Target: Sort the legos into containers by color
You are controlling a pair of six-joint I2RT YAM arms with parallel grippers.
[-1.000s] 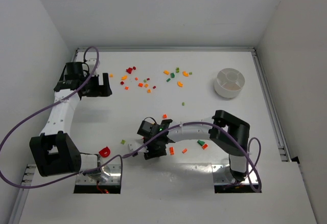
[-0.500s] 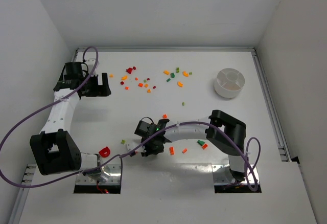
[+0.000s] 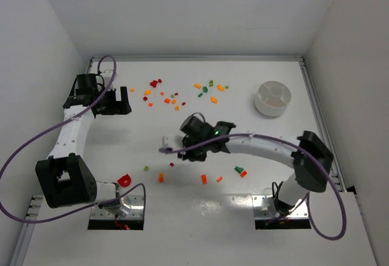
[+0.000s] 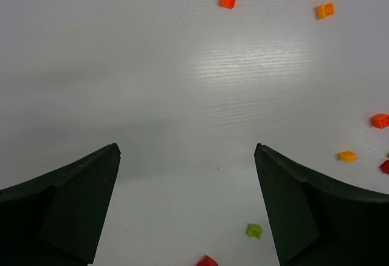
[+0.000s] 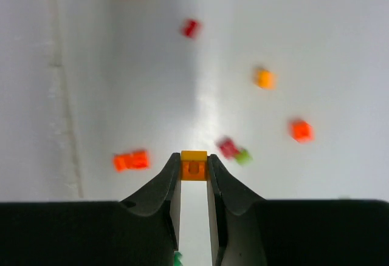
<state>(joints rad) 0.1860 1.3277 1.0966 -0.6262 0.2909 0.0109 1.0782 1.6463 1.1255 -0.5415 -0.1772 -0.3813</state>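
Spreading across the flat white table (image 3: 255,71), the layout seems meant to keep everything within reach of both arms. The round white divided plastic dish (image 3: 268,109) sits at the far right, well apart from the loose scatter of tiny red, orange, yellow and green plastic legos (image 3: 173,99) along the far side, with a few more nearer the arm bases. The left gripper (image 4: 187,150) hangs with its jaws spread wide and nothing between them, near the far-left bricks, seemingly waiting its turn. The right gripper (image 5: 194,172), over mid-table and apparently raised, pinches one small orange brick (image 5: 194,164) at its very fingertips, probably to carry it to the dish and release it cleanly into a compartment. No brand, label or writing can be read anywhere.
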